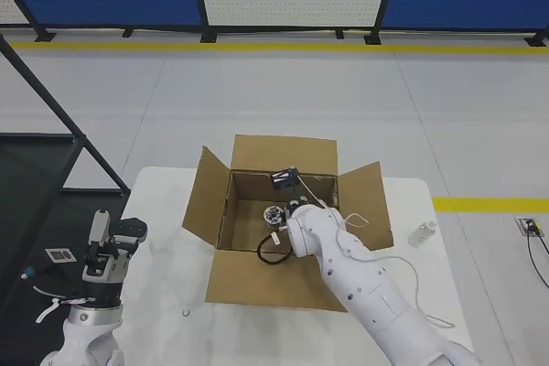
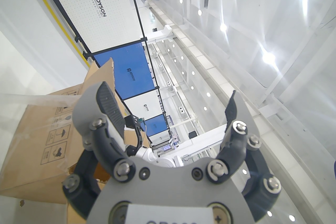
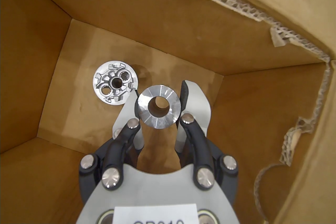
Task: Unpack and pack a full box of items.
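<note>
An open cardboard box (image 1: 256,284) stands on the white table (image 1: 165,274). My right arm reaches down into the box. Its gripper (image 3: 159,101) is shut on a shiny metal ring (image 3: 159,107) with a round hole in its middle, held above the box floor (image 3: 78,114). A round metal disc (image 3: 115,82) with several holes and cut-outs lies flat on that floor beside the held ring; from above the disc (image 1: 274,215) lies near the box's middle. My left gripper (image 2: 170,101) is open and empty, pointing upward at the table's left edge, away from the box (image 2: 44,135).
A small clear bottle (image 1: 423,233) lies on the table to the right of the box. A black cable loop (image 1: 273,253) hangs by the right arm inside the box. A tiny ring (image 1: 187,314) lies on the table in front of the box. Box flaps are spread open all round.
</note>
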You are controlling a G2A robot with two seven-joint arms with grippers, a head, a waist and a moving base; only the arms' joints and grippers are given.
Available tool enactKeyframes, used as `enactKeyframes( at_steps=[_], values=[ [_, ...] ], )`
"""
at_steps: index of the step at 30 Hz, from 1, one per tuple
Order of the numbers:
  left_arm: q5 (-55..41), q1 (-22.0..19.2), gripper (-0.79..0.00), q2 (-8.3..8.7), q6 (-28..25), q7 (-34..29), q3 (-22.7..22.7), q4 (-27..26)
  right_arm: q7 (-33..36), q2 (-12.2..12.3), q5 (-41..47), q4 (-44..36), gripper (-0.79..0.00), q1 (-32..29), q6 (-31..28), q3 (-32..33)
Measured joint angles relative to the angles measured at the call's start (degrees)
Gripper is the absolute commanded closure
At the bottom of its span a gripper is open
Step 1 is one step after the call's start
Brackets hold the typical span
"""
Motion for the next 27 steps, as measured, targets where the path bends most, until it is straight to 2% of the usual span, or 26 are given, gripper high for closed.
enactKeyframes(
  at_steps=[10, 11, 12, 16, 17, 23, 27],
  values=[
    [0.0, 0.0, -0.785, 0.0, 0.0, 0.0, 0.0, 0.0, -5.14, -3.0, 4.61, 12.7, -0.012, 4.04, -1.38, -0.87],
    [0.0, 0.0, -0.785, 0.0, 0.0, 0.0, 0.0, 0.0, -5.5, -3.22, 4.84, 13.59, -0.04, 4.34, -1.38, -0.88],
    [0.0, 0.0, -0.785, 0.0, 0.0, 0.0, 0.0, 0.0, -5.88, -3.41, 5.13, 14.43, -0.157, 4.65, -1.39, -0.83],
    [0.0, 0.0, -0.785, 0.0, 0.0, 0.0, 0.0, 0.0, -7.26, -4.19, 6.21, 17.44, -0.256, 5.74, -1.77, -0.63],
    [0.0, 0.0, -0.785, 0.0, 0.0, 0.0, 0.0, 0.0, -7.43, -4.34, 6.34, 17.9, -0.314, 5.89, -1.87, -0.63],
    [0.0, 0.0, -0.785, 0.0, 0.0, 0.0, 0.0, 0.0, -8.07, -5.14, 6.45, 20.01, -0.376, 6.62, -1.98, -0.68],
    [0.0, 0.0, -0.785, 0.0, 0.0, 0.0, 0.0, 0.0, -8.53, -5.44, 6.43, 20.62, -0.376, 6.71, -1.76, -0.49]
  ],
)
